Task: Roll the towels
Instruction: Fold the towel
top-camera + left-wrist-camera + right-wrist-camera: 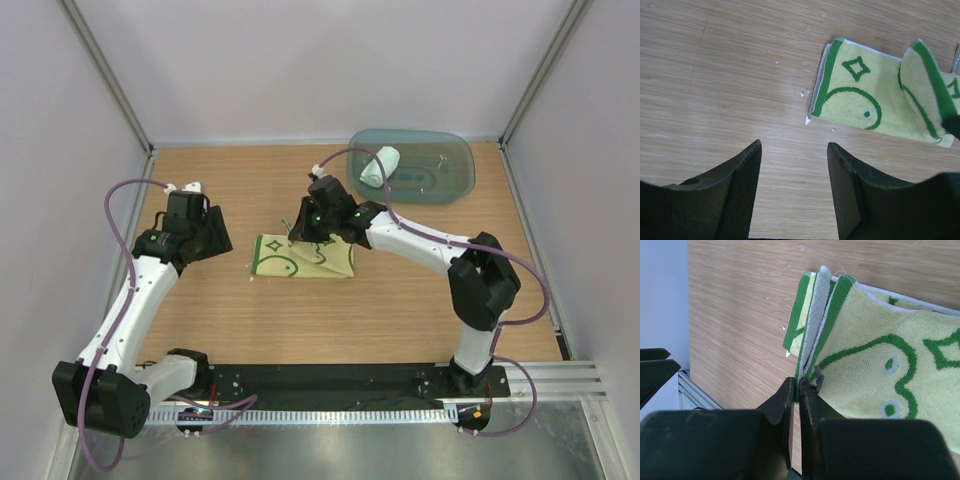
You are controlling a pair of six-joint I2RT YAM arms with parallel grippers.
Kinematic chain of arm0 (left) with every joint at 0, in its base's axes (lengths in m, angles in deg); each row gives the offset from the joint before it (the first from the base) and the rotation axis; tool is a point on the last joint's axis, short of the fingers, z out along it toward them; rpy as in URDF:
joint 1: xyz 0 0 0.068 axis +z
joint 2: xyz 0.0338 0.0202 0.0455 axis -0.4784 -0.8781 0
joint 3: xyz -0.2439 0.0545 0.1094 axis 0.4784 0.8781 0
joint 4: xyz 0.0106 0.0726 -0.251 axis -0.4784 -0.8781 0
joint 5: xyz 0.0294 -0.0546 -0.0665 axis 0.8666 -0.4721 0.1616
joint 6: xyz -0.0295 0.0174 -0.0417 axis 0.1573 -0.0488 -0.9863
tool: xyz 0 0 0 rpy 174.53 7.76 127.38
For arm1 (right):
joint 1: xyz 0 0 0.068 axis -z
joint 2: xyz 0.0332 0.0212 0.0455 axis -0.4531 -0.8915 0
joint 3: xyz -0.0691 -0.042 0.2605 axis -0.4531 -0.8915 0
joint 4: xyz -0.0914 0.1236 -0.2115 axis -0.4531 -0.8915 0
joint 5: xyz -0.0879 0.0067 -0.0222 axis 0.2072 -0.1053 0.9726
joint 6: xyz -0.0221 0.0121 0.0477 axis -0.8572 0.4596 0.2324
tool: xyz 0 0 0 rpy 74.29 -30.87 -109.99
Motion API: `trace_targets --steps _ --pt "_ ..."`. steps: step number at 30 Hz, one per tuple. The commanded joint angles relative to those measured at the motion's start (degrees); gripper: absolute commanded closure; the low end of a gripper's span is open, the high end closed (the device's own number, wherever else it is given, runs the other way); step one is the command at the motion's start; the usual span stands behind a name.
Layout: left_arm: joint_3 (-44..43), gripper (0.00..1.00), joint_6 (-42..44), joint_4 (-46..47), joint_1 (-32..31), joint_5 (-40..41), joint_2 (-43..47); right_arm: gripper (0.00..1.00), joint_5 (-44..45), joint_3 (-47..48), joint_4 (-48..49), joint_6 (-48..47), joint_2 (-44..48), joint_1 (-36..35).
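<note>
Overhead view: the yellow towel [305,258] lies folded near the centre of the table [400,300], and a rolled mint-white towel [378,166] sits in the teal tray [462,170] at far right. The right wrist view shows the right gripper [800,385] pinched narrowly on the yellow towel's layered edge. The left wrist view shows the left gripper [794,150] with fingers apart and empty, over bare wood near that towel.

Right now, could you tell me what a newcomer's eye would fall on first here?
The yellow towel lies mid-table with one end pinched and raised by the right gripper. A rolled pale towel sits in the teal tray at the far right, and the left gripper hovers open over the table.
</note>
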Motion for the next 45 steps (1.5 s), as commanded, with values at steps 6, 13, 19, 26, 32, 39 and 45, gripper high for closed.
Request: trace_targets --steps 6,13,19,26,32,39,45 --pt "-1.4 0.44 0.7 0.4 0.2 0.7 1.0 0.99 1.8 5.4 6.1 1.6 -7.5 -4.7" --pt "-1.4 0.43 0.7 0.3 0.3 0.8 0.8 0.99 2.4 7.2 9.1 2.2 -12.4 -7.6" --pt "-1.4 0.43 0.8 0.3 0.2 0.7 0.7 0.99 3.5 6.9 14.8 1.8 -15.0 -9.5" --pt "-1.4 0.43 0.8 0.3 0.2 0.8 0.6 0.78 3.0 8.0 16.1 1.3 -21.8 -10.3" --pt "-1.3 0.43 0.9 0.1 0.2 1.2 -0.1 0.47 1.5 13.3 15.1 0.5 -23.9 -10.1" --pt "-1.3 0.43 0.8 0.1 0.2 1.9 -1.1 0.28 1.0 10.8 13.9 -0.9 -14.0 -9.0" --pt "-1.8 0.44 -1.4 -0.1 0.2 -1.8 -5.0 0.25 4.8 -8.3 11.3 -0.8 3.5 -5.2"
